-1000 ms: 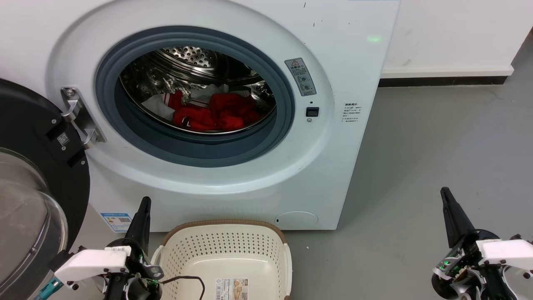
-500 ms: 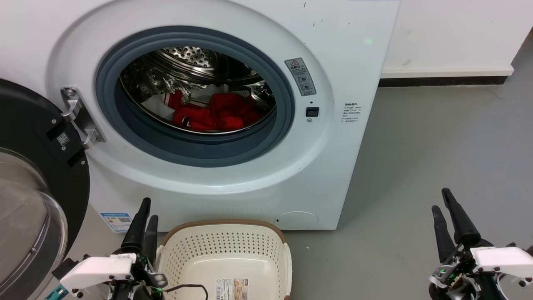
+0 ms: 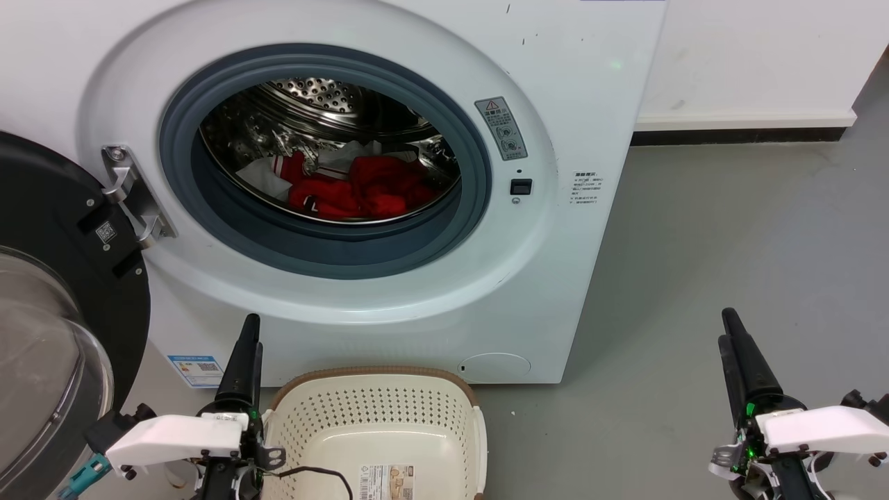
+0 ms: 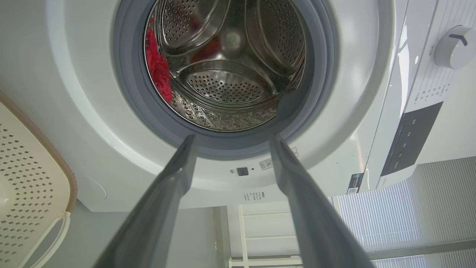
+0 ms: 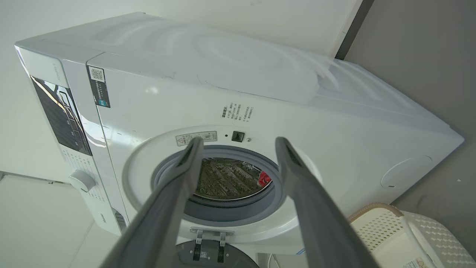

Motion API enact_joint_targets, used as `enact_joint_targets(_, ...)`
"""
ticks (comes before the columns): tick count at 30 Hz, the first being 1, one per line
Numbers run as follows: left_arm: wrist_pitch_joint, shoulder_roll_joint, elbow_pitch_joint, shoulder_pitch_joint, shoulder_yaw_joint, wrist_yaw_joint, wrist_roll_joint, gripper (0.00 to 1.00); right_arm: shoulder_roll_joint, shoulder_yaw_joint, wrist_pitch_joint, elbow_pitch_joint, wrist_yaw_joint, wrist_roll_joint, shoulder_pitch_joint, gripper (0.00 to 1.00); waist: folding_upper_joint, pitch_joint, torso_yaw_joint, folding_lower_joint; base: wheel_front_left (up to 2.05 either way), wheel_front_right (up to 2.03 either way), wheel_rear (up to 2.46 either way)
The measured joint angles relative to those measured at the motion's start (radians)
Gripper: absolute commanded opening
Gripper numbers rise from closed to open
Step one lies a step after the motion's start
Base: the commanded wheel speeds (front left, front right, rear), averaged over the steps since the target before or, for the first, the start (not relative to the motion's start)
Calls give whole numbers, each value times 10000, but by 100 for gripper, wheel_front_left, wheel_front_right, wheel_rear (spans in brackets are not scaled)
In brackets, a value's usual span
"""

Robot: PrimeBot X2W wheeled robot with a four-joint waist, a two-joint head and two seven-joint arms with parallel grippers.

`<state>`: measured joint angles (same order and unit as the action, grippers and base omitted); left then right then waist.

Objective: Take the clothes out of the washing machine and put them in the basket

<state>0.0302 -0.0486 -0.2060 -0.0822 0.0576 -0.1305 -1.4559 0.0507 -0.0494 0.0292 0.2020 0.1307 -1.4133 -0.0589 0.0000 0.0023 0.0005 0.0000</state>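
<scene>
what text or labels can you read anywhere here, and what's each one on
Nothing reads as words.
Warning sticker on the washing machine: red triangle sign, print too small.
Print block right of it: too small.
QR sticker on the door: code only.
Blue label at the machine's foot: blurred.
Paper label in the basket: too small.

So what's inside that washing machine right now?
A heap of red and white clothes lies at the bottom of the shiny drum. Anything beneath the heap is covered, so I cannot count the pieces.
</scene>
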Motion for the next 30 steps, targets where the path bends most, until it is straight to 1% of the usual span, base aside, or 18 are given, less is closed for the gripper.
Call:
enact_joint_targets(6,-261,-2,211,-2,-140,0,1262,100,0,138,-255,-305,0,1503,54,100,0,-16,13,0,0,0,0)
enact_joint_targets(16,-629,-2,433,-3,-320,33,3661,100,0,336,-556,-683,0,4195,253,100,0,-38,34,0,0,0,0)
enact_joint_targets(21,-819,-2,495,-2,-401,115,4771,100,0,449,-598,-863,0,5196,404,100,0,-50,38,0,0,0,0)
enact_joint_targets(30,-1129,-40,556,-2,-516,163,6468,100,0,593,-604,-1179,0,6602,496,100,0,-57,48,0,0,0,0)
